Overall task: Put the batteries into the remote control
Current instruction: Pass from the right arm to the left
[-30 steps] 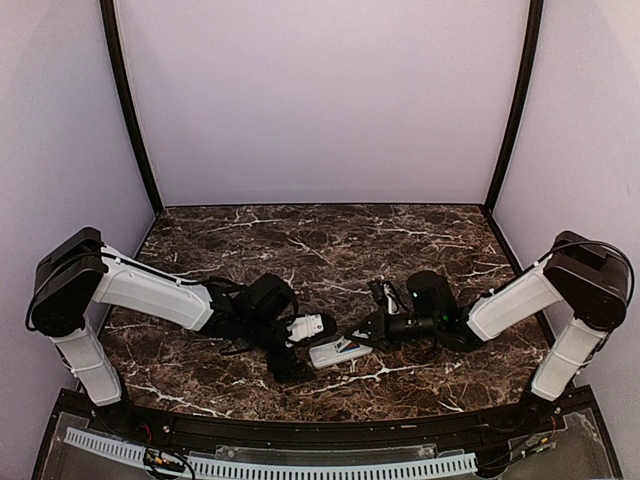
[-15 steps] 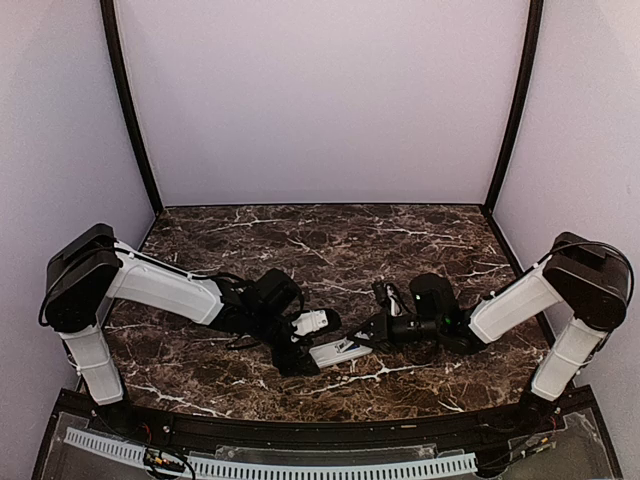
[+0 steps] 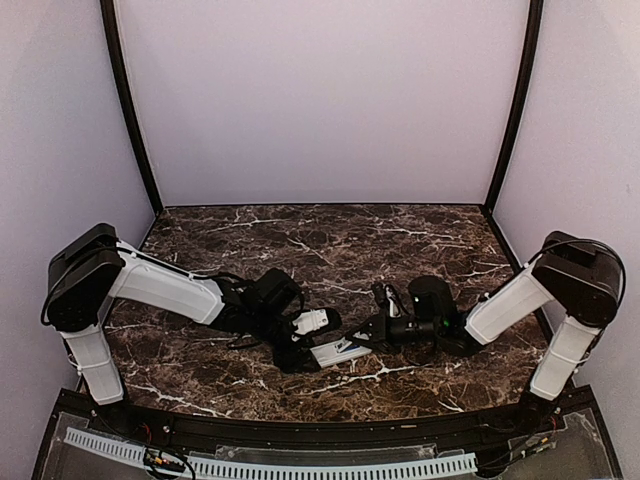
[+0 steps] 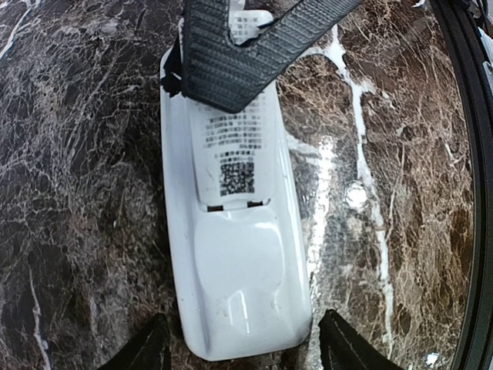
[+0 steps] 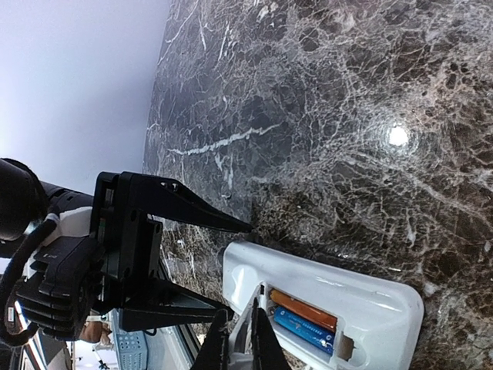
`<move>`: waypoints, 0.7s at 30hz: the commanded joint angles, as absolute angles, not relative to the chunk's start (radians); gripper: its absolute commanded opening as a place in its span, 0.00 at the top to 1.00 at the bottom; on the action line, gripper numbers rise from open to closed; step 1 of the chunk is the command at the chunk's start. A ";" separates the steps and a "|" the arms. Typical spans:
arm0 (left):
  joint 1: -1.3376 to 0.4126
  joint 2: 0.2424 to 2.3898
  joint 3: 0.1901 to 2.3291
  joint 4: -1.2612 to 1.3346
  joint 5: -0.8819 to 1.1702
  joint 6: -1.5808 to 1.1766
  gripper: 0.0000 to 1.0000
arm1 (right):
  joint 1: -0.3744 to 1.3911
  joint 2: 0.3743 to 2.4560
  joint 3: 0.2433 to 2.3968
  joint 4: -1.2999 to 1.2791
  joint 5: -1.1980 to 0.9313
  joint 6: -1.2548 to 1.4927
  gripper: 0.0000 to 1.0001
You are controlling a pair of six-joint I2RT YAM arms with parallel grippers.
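Your glossy white remote (image 4: pixel 246 285) lies back-up on veined marble (image 4: pixel 77 154), with orange and blue batteries (image 5: pixel 304 312) in its bay. The right gripper (image 5: pixel 240 339) pinches the cover (image 4: pixel 235 166), which bears a QR code and unreadable print. The left gripper (image 4: pixel 243 351) straddles the remote's rounded end, jaws apart.

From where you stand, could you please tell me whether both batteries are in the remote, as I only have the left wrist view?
Observer: Yes. The right wrist view shows the orange battery and the blue battery side by side in the remote control's open compartment.
Operator: Thank you. Is the right tool holding anything?
Observer: The right tool is shut on a thin white piece seen edge-on there, apparently the battery cover.
Operator: And where does the remote lie on the table?
Observer: The top view shows it towards the table's front edge, roughly central.
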State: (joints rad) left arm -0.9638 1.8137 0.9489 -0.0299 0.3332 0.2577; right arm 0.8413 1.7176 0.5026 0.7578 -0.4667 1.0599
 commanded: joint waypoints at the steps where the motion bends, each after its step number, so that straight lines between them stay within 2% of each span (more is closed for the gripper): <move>1: -0.960 1.833 0.952 -0.055 0.357 0.242 0.36 | 0.831 1.751 0.482 0.828 -0.461 1.079 1.00; 21: -0.961 1.844 0.951 -0.045 0.367 0.224 0.40 | 0.834 1.822 0.469 0.893 -0.481 1.110 1.00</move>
State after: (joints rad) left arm -0.9619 1.8206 0.9489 -0.0147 0.3481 0.2424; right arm 0.8371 1.7866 0.4835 0.8715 -0.4744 1.0958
